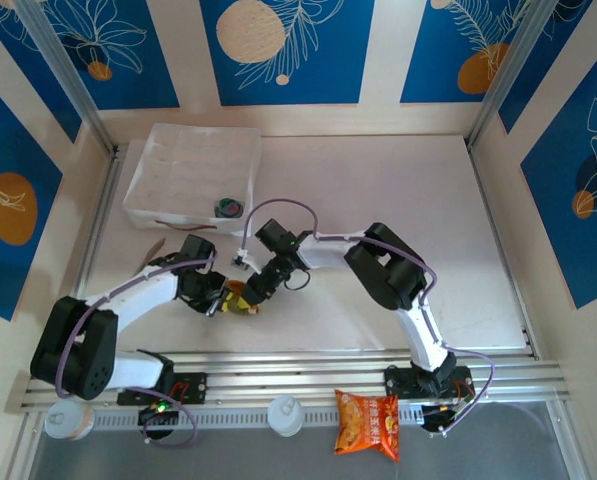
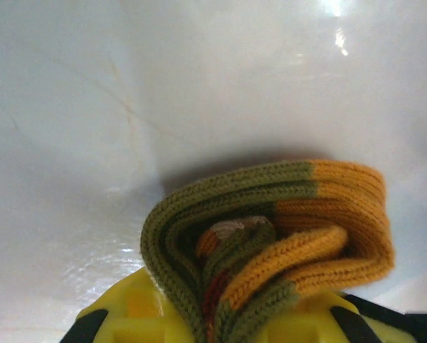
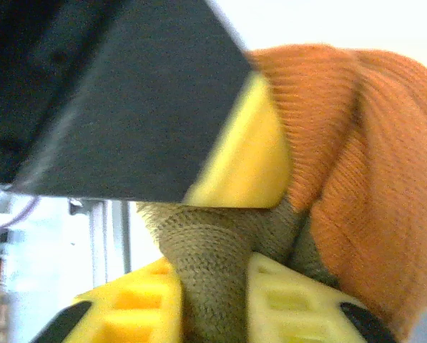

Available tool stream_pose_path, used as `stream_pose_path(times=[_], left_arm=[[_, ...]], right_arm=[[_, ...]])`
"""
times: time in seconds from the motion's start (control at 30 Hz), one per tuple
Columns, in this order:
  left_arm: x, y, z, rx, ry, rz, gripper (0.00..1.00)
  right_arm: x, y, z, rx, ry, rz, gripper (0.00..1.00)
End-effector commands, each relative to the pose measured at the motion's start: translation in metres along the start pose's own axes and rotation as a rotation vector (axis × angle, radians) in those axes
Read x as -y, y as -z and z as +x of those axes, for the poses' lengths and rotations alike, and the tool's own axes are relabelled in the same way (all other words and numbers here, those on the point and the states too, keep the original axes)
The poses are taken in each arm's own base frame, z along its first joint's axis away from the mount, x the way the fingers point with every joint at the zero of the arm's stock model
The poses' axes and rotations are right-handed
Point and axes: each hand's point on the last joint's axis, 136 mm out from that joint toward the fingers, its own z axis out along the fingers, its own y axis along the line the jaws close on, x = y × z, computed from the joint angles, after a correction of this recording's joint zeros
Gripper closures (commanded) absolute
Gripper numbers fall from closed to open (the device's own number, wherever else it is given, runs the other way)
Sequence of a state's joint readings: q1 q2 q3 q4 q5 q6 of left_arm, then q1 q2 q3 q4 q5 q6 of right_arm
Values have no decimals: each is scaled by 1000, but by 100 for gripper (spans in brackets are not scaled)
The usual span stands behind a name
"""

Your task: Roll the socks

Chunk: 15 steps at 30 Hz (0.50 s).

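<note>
**Item:** olive-brown sock with an orange heel, wound into a tight roll; it lies left of centre on the near half of the table, gripped from both sides
**Core:** paler and reddish knit shows inside the roll; cannot tell whether it is a second sock
**Left gripper**: yellow fingers clamped on the roll's near edge
**Right gripper**: fingers closed on a neck of olive fabric, hard against the left claw's pad
**Risks:**
- The roll likely springs open if either claw lets go before the cuff is tucked over
- Two claws crowded on one small bundle may knock together
- A snagged knit loop could drag the roll along
**Surface:** glossy white table, with a clear plastic bin at far left
**Room:** blue leaf-print wall panels; aluminium rail along the near edge; orange snack packet nearer than the rail
</note>
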<state>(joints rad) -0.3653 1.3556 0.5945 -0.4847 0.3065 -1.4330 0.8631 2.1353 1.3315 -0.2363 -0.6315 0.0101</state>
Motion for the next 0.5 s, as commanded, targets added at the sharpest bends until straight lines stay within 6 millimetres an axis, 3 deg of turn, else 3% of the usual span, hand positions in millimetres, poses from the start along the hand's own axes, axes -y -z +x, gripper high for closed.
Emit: stream_pose_path(times=[0.0, 0.13, 0.23, 0.37, 0.47], left_arm=[[-102, -11, 2, 0, 121, -413, 97], [-95, -3, 0, 7, 93, -456, 98], [-89, 0, -2, 12, 85, -461, 98], [-81, 1, -4, 12, 61, -471, 98], [-78, 1, -6, 7, 53, -493, 98]], right_arm=[[18, -2, 46, -114, 84, 225, 64], [9, 23, 32, 4, 441, 509, 38], [6, 44, 22, 35, 566, 668, 28], [-2, 56, 11, 12, 708, 800, 24], [-10, 52, 4, -18, 809, 844, 24]])
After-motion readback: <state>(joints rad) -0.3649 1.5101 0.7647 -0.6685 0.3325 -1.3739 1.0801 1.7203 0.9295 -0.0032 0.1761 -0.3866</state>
